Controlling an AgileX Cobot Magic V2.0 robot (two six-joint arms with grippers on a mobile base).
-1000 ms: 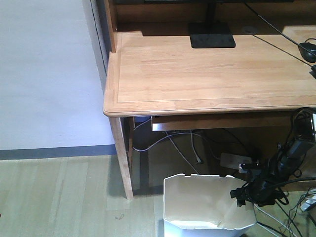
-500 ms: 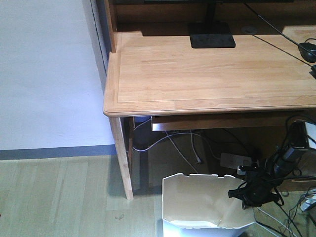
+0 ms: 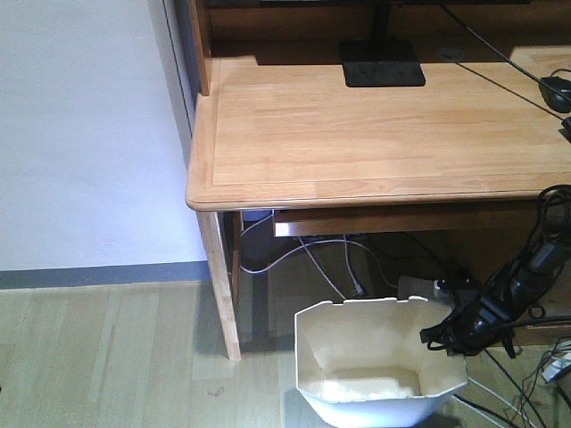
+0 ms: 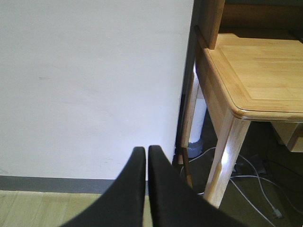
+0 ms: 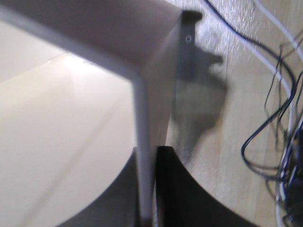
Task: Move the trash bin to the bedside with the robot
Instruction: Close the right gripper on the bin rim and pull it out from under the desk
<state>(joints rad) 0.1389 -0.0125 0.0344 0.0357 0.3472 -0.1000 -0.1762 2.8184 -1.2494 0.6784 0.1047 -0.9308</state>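
The white trash bin [image 3: 357,357] sits low in the front view, on the wood floor in front of the desk, with its open top facing up. My right gripper [image 3: 436,339] is shut on the bin's right rim. In the right wrist view the thin white wall [image 5: 144,142] runs between the two black fingers [image 5: 173,189] of that gripper [image 5: 149,156], one inside the bin and one outside. My left gripper [image 4: 146,150] is shut on nothing and points at the white wall. The bedside is out of view.
A light wooden desk [image 3: 375,134] with a leg [image 3: 221,294] stands just behind the bin. Cables and a power strip [image 3: 419,287] lie under it, and more cables [image 5: 279,118] lie on the floor right of the bin. A monitor base [image 3: 382,64] stands on the desk. A white wall [image 3: 89,134] is on the left.
The bin's rim has risen and its inner floor now shows, so the bin has been lifted or tipped. My right arm has moved up and a little right with it.
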